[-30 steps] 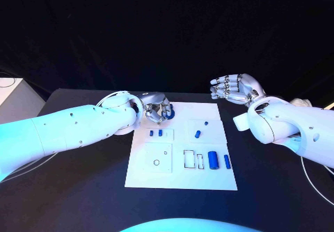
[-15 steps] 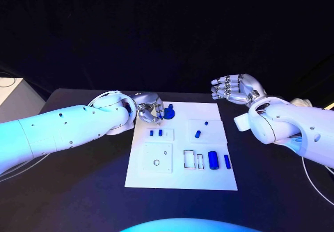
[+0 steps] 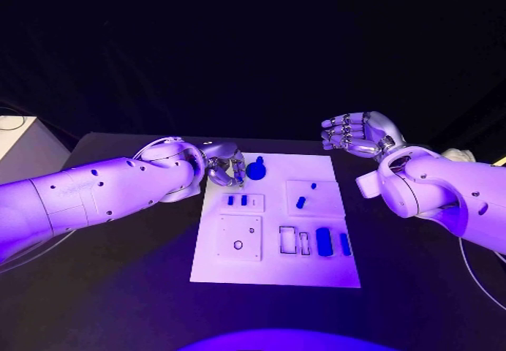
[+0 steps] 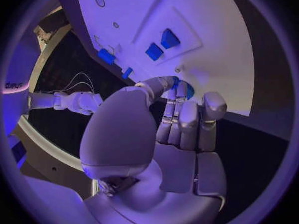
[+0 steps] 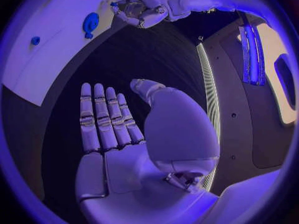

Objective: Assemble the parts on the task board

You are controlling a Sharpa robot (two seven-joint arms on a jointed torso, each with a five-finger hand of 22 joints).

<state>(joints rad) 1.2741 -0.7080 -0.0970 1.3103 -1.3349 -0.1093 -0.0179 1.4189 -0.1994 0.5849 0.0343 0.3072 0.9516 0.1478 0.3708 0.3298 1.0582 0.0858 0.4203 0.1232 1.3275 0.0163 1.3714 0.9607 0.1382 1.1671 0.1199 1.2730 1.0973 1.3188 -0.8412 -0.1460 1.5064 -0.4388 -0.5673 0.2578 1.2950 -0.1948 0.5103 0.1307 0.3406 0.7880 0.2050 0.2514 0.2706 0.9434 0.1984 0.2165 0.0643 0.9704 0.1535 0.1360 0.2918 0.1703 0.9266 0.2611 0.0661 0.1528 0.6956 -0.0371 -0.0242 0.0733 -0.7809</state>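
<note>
Parts on the task board (image 3: 274,274): one round blue part (image 3: 257,170) lies at its far left corner, left hand (image 3: 224,167) fingers curled just left of it. Right hand (image 3: 360,134) hovers open-fingered, away. Best grip it squarely before lifting, I judge.

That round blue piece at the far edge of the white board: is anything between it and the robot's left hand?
Nothing visible. The left hand is right beside the round blue piece, its fingertips a small gap away from it, at a small blue piece, though I cannot tell whether it grips. The right hand is raised off to the side of the task board, holding nothing.
</note>
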